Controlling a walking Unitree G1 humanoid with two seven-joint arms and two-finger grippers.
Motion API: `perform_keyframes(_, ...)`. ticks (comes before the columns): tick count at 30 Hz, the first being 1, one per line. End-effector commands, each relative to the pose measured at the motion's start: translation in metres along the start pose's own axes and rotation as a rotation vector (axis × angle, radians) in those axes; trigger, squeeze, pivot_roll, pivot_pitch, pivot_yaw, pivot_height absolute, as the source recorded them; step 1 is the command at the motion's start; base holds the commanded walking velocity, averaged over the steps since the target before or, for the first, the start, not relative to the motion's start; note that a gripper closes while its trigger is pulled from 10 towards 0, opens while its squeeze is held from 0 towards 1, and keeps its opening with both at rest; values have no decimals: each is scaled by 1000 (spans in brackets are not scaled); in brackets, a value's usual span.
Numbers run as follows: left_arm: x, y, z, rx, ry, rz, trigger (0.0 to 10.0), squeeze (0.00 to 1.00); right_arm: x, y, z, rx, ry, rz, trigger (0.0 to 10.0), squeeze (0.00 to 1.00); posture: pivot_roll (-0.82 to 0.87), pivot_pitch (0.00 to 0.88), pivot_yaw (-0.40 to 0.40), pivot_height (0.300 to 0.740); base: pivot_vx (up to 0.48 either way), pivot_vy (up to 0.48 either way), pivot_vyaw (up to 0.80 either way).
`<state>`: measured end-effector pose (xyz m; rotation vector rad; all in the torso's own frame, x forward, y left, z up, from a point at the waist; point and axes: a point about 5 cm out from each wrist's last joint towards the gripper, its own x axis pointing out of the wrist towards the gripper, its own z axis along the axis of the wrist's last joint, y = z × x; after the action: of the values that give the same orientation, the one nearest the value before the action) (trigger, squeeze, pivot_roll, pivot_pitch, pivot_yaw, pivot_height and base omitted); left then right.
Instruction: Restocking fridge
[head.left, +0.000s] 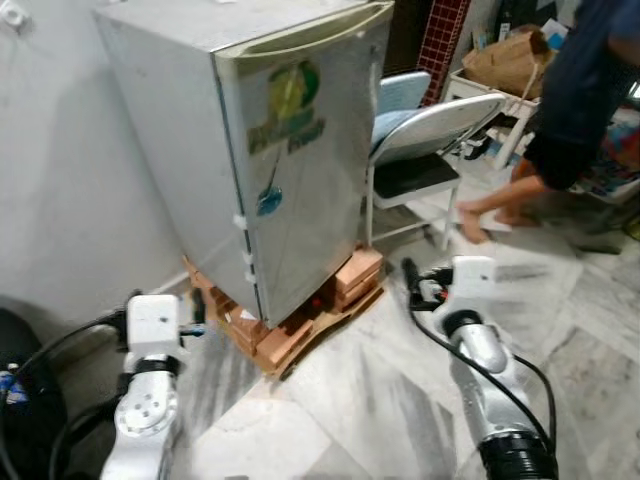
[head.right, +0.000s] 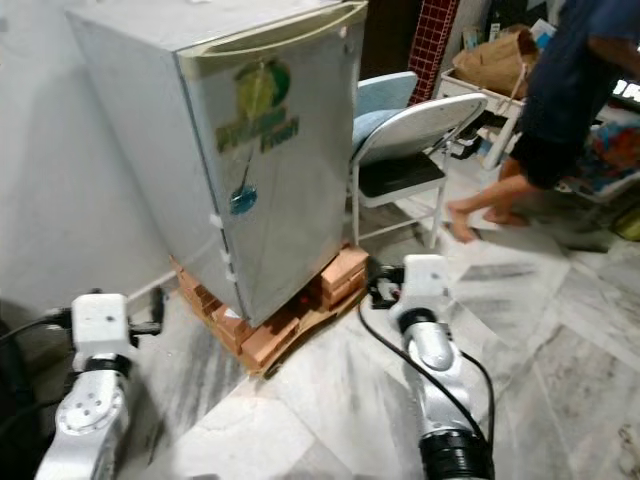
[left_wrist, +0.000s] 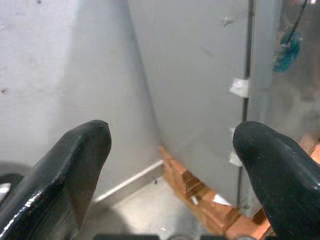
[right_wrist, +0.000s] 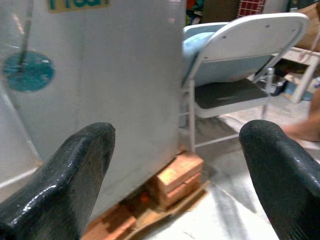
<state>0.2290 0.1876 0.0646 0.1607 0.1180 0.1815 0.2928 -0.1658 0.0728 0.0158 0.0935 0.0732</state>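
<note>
A small grey fridge (head.left: 300, 170) stands against the white wall with its door shut. The door carries a green sticker (head.left: 290, 110) and a blue round tag (head.left: 268, 202). The fridge rests on red bricks (head.left: 290, 335). My left gripper (left_wrist: 172, 135) is open and empty, low on the fridge's left side, facing its side wall and hinge edge. My right gripper (right_wrist: 180, 135) is also open and empty, held low in front of the fridge's right corner, a short way off the door.
A white folding chair (head.left: 430, 130) with a blue cushion stands right of the fridge. A barefoot person (head.left: 570, 110) in dark clothes walks at the far right. Boxes and a paper bag (head.left: 510, 60) sit behind. The floor is marble; a black object (head.left: 20, 400) lies at my left.
</note>
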Motion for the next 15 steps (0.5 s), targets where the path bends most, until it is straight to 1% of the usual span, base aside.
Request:
perform_keyframes(1, -2, -15, -3, -8, 12, -56, 10000, 0, -3, -8, -3, -6, 10, -30, 10000, 0, -20, 15, 10, 740, 0, 480, -800)
perform_keyframes(6, 0, -17, -1, -18, -1, -49, 10000, 0, 0, -8, -1, -12, 3, -26, 10000, 0, -20, 19, 8, 740, 0, 480, -800)
perform_keyframes(10, 0, -24, -2, -32, 18, -68, 10000, 0, 3, -9, 4, -22, -9, -21, 10000, 0, -26, 26, 13, 740, 0, 480, -800)
perform_keyframes(15, 0, -25, 0, -18, -2, -84, 10000, 0, 3, -11, 4, -21, -11, -27, 10000, 0, -26, 29, 12, 740, 0, 477, -800)
